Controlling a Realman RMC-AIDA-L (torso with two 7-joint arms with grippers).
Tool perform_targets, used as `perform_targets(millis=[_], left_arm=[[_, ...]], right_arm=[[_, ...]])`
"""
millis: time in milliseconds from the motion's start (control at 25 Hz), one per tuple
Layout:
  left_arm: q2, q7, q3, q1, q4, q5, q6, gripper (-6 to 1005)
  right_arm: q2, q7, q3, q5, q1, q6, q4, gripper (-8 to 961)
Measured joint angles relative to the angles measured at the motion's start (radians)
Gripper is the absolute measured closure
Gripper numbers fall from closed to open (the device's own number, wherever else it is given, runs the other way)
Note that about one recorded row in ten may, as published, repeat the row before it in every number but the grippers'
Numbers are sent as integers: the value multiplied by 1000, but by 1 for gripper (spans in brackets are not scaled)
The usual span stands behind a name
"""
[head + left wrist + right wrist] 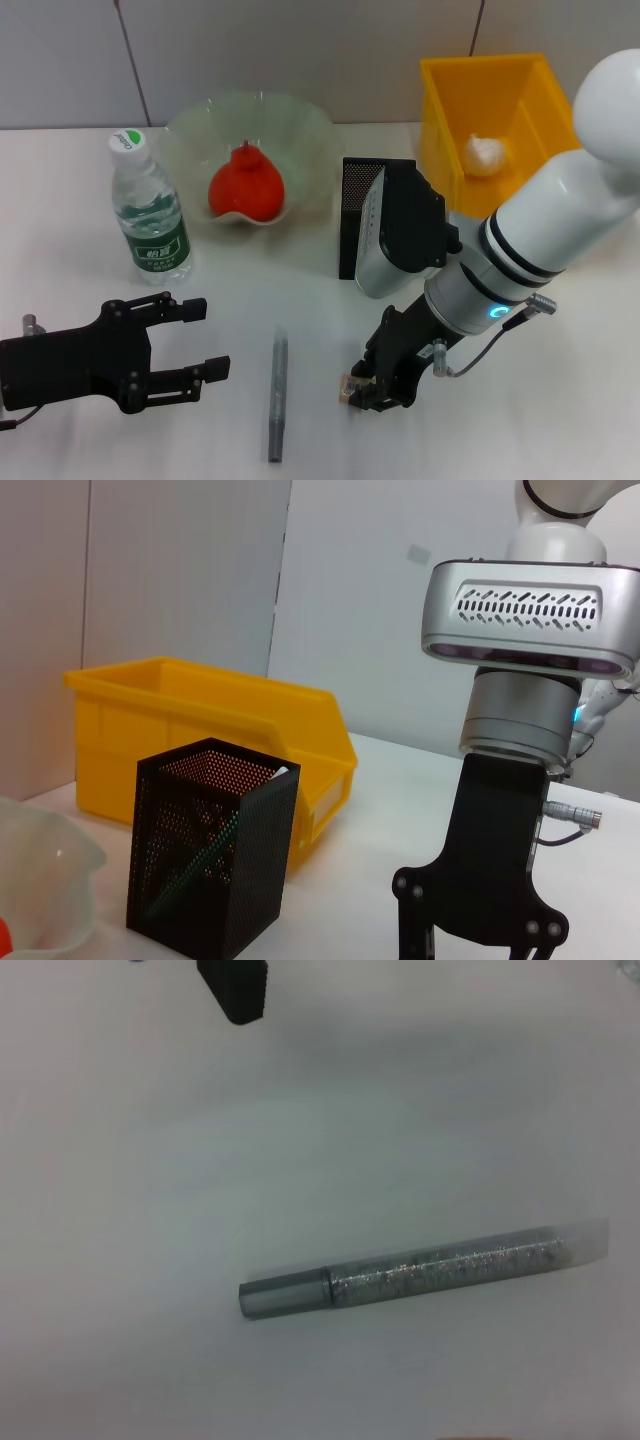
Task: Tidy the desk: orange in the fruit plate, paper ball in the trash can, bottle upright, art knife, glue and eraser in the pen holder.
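The eraser [348,388] lies on the white worktop [560,420] near its front edge, with the right gripper [372,396] lowered onto it, fingers closed around the small tan block. Just to its left lies the grey glitter glue stick [277,393]. The pen holder [360,215] stands behind. The orange [246,186] sits in the fruit plate [300,125], the paper ball [486,154] in the trash can [445,110], the bottle [148,210] upright. The left gripper [196,341] rests open at front left.
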Motion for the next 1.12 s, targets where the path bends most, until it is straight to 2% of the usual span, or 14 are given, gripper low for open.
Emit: perform_targets(millis=[400, 600, 760, 920, 960, 1000, 1120], left_arm=[[0, 0, 0, -1, 0, 0, 0, 252], [0, 0, 0, 0, 0, 0, 0, 253], [0, 0, -1, 0, 0, 0, 0, 253], [0, 0, -2, 1, 0, 0, 0, 254], [1, 0, -2, 1, 0, 0, 0, 254], [1, 0, -2, 1, 0, 0, 0, 254], [1, 0, -2, 2, 0, 0, 0, 254]], right_arm=[[0, 0, 3, 1, -2, -1, -8, 680], [-3, 5, 41, 5, -16, -19, -51, 696], [-6, 9, 158, 5, -40, -95, -124, 702], [-7, 16, 338, 6, -61, -202, -223, 703], [-9, 28, 431, 6, -64, -248, -266, 703], [-9, 28, 431, 6, -64, -248, -266, 702], [-11, 50, 543, 2, -68, -283, -320, 702]])
